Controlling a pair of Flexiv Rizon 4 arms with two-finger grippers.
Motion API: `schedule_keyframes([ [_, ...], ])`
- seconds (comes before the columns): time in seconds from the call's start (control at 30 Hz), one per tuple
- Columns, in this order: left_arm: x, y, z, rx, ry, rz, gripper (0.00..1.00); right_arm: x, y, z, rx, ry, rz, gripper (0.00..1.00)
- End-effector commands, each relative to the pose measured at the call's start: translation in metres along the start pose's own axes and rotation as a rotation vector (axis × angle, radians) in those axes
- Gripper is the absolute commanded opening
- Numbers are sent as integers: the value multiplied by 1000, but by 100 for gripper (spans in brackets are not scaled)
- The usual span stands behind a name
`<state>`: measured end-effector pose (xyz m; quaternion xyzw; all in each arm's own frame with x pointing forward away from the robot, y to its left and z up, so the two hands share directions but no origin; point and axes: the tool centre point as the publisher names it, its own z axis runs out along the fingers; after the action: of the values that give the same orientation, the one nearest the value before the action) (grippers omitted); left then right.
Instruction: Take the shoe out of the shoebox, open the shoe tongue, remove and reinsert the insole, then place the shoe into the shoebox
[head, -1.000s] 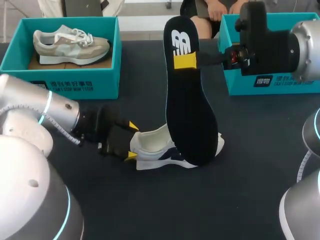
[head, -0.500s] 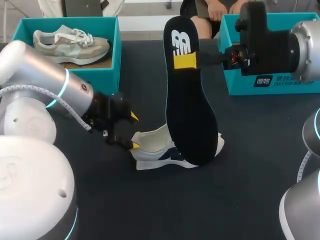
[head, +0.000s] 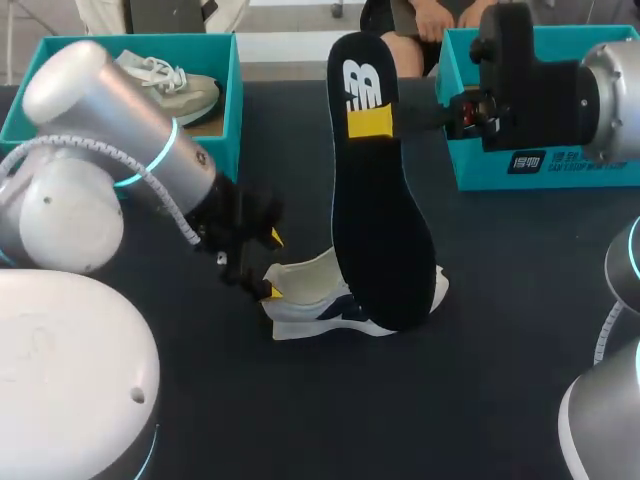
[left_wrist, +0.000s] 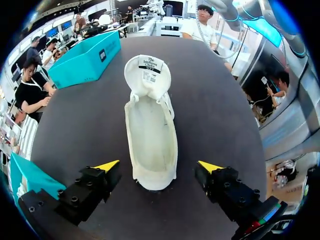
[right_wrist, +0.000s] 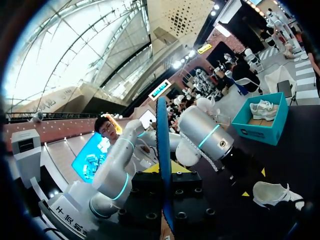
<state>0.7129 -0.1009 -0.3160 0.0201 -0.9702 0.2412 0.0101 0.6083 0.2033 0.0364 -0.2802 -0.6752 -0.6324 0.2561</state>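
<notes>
Shoe (head: 335, 300) stands on its sole on the dark table (head: 500, 340), about mid-table, heel toward the L arm, pale w/ a dark patch on the side. Its opening is empty: L wrist view looks straight down into the shoe (left_wrist: 150, 135), bare pale lining, tongue (left_wrist: 147, 70) folded fwd over the toe w/ its label showing. L gripper (head: 272, 265) sits at the heel, fingers spread wide. In its own view the L gripper (left_wrist: 159, 166) has one yellow tip either side of the heel, both clear of it, nothing pinched. R gripper (head: 372, 122) is up off the table in front of the right box (head: 560, 165), pinching the insole (head: 378, 210) near its heel end. The insole is black, white logo by the grip, and hangs roughly upright w/ the broad toe end down. In the head view that end overlaps the shoe; can't tell if they touch. R wrist view shows the insole (right_wrist: 162, 150) edge-on, a thin blue-black strip clamped between the fingers of the R gripper (right_wrist: 166, 170), w/ the shoe (right_wrist: 272, 194) well below on the table and the L arm (right_wrist: 210, 137) beside it. Left box (head: 215, 120), teal, at the far left of the table, holds another shoe (head: 175, 88), grey-beige w/ white laces, partly hidden by the L arm. Right box is teal too, its inside hidden behind the R arm.
</notes>
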Motion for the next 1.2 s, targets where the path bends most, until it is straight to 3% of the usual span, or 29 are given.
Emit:
schedule_keyframes([
  [0.03,-1,-8,-8,-159,40,2,100,-1,1,3,0,0,1,0],
  [0.37,1,-15,11,-263,44,29,100,-1,1,3,0,0,1,0],
  [1.2,-14,-24,22,-315,5,-14,100,-1,1,3,0,0,1,0],
])
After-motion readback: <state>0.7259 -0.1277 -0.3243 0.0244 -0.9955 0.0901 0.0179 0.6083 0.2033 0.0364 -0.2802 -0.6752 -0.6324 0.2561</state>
